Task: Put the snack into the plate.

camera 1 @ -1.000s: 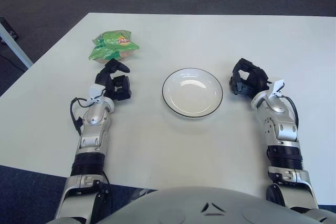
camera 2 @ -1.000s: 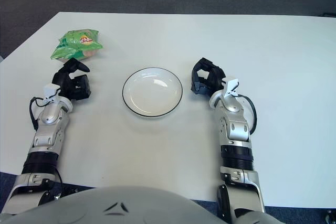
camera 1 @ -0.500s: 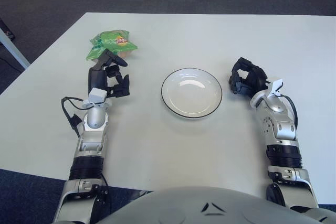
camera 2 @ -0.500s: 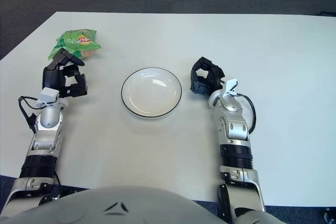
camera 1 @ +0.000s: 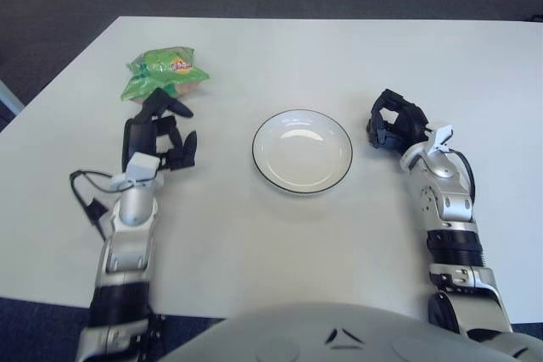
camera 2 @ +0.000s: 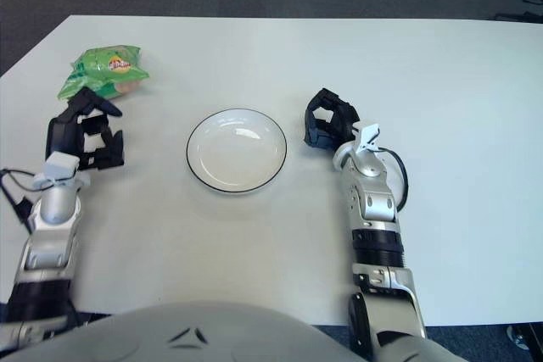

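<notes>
Your left hand (camera 1: 159, 135) hovers just short of the green snack bag (camera 1: 163, 74), fingers loose and empty. The bag lies on the bench left of the plate (camera 1: 302, 151) — a shallow pinch could slip off its crinkly film. Your right hand (camera 1: 393, 122) shows right of the plate, curled and empty.

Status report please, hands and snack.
Left hand open, just short of snack bag. Right hand curled, idle beside plate. Nothing in between.
</notes>
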Controlling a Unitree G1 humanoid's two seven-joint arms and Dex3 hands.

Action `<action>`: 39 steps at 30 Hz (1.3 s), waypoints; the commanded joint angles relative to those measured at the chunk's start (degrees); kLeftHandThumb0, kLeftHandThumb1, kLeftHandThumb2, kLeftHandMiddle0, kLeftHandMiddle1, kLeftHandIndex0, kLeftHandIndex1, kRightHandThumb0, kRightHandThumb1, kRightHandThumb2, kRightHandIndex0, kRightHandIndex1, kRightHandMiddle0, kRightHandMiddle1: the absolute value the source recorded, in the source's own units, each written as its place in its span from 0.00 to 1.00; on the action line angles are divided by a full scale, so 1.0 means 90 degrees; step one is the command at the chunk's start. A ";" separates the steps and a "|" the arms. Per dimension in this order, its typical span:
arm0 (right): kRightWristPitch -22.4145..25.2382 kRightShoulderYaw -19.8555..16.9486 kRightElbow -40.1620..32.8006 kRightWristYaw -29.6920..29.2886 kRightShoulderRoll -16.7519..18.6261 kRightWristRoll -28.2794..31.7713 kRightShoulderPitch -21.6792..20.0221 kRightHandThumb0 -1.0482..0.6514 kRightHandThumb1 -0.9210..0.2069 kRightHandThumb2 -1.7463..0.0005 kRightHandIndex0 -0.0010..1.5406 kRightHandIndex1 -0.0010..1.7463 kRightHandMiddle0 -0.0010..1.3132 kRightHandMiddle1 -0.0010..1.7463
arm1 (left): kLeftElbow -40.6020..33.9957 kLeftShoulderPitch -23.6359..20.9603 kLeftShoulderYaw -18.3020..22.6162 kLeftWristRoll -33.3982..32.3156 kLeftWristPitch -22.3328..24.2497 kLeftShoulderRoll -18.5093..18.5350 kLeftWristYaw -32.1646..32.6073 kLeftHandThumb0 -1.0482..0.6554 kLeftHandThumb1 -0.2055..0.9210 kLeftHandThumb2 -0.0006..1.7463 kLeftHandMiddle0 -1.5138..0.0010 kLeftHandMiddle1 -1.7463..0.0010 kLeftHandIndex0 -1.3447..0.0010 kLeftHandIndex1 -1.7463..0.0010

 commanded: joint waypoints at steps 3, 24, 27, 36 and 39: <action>0.0176 0.0080 0.0622 -0.0089 0.0109 -0.0135 0.0349 0.33 0.56 0.23 0.84 1.00 0.49 1.00 | -0.0819 -0.0374 0.0410 0.0578 0.0863 0.0730 -0.0425 0.33 0.47 0.75 0.18 0.00 0.54 0.00; -0.0194 0.0170 0.0986 0.0101 0.0050 -0.0182 0.0269 0.32 0.57 0.22 0.84 1.00 0.49 1.00 | -0.0086 -0.2003 0.0201 0.2419 0.0976 0.2948 -0.0926 0.34 0.51 0.71 0.24 0.00 0.58 0.00; -0.0185 0.0167 0.1000 0.0105 0.0049 -0.0178 0.0262 0.32 0.57 0.22 0.83 1.00 0.49 1.00 | 0.0120 -0.2231 0.0070 0.2657 0.0971 0.3136 -0.0978 0.34 0.52 0.71 0.24 0.00 0.58 0.00; -0.0159 0.0180 0.1001 0.0057 0.0042 -0.0213 0.0254 0.33 0.56 0.23 0.83 1.00 0.49 1.00 | 0.0763 -0.2854 -0.0317 0.2859 0.0904 0.3488 -0.1194 0.34 0.52 0.71 0.23 0.00 0.58 0.00; -0.0160 0.0181 0.0996 0.0042 0.0044 -0.0216 0.0256 0.33 0.56 0.23 0.83 1.00 0.49 1.00 | 0.0945 -0.2995 -0.0416 0.2914 0.0852 0.3546 -0.1186 0.34 0.52 0.71 0.22 0.00 0.58 0.00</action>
